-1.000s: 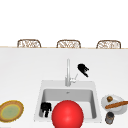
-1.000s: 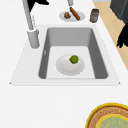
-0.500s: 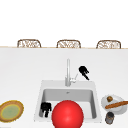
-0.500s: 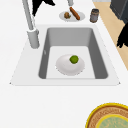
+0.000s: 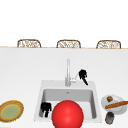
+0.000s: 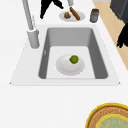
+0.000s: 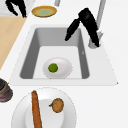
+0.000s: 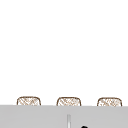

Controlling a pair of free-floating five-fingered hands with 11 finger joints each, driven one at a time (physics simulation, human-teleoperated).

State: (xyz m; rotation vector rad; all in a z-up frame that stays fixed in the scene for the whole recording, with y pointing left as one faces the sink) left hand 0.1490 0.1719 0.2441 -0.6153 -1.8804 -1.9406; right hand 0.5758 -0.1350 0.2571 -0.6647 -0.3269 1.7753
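My right hand [image 5: 83, 75] hovers at the sink's back rim, just right of the faucet [image 5: 67, 72] and beside its small side lever; I cannot tell whether they touch. In the right side view this hand [image 7: 86, 22] reaches past the faucet with straight fingers pointing down over the basin. My left hand [image 5: 45, 109] hangs open in front of the counter's front edge, holding nothing, and also appears in the left side view [image 6: 123, 37]. A white bowl [image 6: 65, 67] with a green lime [image 6: 74, 59] lies on the sink floor. A large red round shape [image 5: 67, 115] covers the sink's front in the front view.
A white plate [image 5: 113, 103] with a long bread stick and a brown round item sits right of the sink, a dark jar [image 5: 109, 117] in front of it. A yellow-rimmed green plate [image 5: 11, 111] lies at the left. Wicker chair backs [image 5: 68, 43] line the far counter edge.
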